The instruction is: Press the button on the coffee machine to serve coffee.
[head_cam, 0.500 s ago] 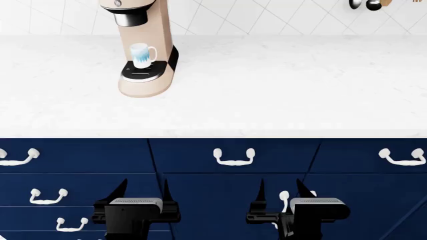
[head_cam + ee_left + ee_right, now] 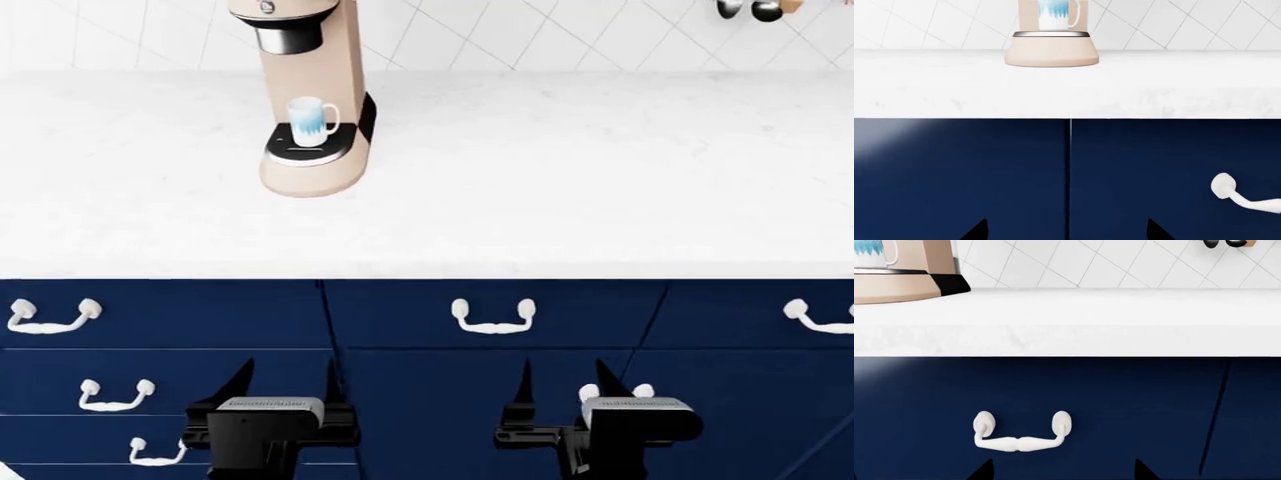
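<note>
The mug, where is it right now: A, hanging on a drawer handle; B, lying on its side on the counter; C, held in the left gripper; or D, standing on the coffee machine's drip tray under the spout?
D: the white-blue mug stands upright on the black drip tray of the coffee machine, below its spout.

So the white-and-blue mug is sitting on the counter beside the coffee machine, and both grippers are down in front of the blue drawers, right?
Not quite. The mug is not on the counter beside the coffee machine; it stands on the machine's own drip tray, under the spout, as the head view shows. The rest holds: the left gripper and right gripper are both low, in front of the blue drawers.
</note>
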`<state>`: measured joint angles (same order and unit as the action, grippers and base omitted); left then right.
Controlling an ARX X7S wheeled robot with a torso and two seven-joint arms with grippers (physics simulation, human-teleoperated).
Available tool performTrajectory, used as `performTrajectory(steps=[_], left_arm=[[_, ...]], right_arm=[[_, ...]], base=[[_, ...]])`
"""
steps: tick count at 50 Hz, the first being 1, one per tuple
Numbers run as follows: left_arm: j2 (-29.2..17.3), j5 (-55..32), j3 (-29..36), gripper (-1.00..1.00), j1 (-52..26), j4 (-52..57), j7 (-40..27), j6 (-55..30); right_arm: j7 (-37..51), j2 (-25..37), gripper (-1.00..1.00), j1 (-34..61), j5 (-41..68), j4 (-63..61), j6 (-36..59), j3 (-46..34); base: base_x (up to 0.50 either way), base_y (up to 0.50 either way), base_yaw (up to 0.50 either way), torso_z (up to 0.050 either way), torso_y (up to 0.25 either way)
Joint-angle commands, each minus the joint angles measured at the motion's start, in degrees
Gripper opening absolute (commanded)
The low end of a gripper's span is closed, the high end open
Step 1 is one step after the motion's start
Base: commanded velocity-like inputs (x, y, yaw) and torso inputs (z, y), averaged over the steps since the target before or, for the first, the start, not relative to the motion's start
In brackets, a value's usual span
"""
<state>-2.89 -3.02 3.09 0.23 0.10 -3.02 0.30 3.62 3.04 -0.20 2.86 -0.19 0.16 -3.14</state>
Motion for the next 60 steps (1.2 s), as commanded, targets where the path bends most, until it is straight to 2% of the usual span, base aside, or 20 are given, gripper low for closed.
performTrajectory(steps=[1, 23, 52, 60], left_arm=[[-0.92, -0.87, 1.21, 1.0, -0.2, 0.16, -1.64, -0.1], [-2.59, -2.65, 2.63, 1.0, -0.28, -0.08, -3.36, 0.09], [-3.99, -2.77, 4.07, 1.0, -0.87, -1.19, -6.49, 0.07], [-4.23, -3.46, 4.52, 1.0, -0.92, -1.13, -6.63, 0.18]], right_arm=[[1.3, 1.05, 1.0, 0.05, 0.92, 0.06, 0.21, -1.42], [3.28, 2.49, 1.0, 0.07, 1.68, -0.02, 0.17, -3.29], [5.42, 4.03, 1.0, 0.18, 2.71, -0.12, -0.17, -5.09], [5.71, 4.32, 1.0, 0.35, 3.27, 0.07, 0.13, -5.48]], base=[[0.09, 0.5, 0.0, 0.0, 0.0], [0.03, 0.49, 0.0, 0.0, 0.0], [0.0, 0.0, 0.0, 0.0, 0.0], [0.0, 0.0, 0.0, 0.05, 0.0]])
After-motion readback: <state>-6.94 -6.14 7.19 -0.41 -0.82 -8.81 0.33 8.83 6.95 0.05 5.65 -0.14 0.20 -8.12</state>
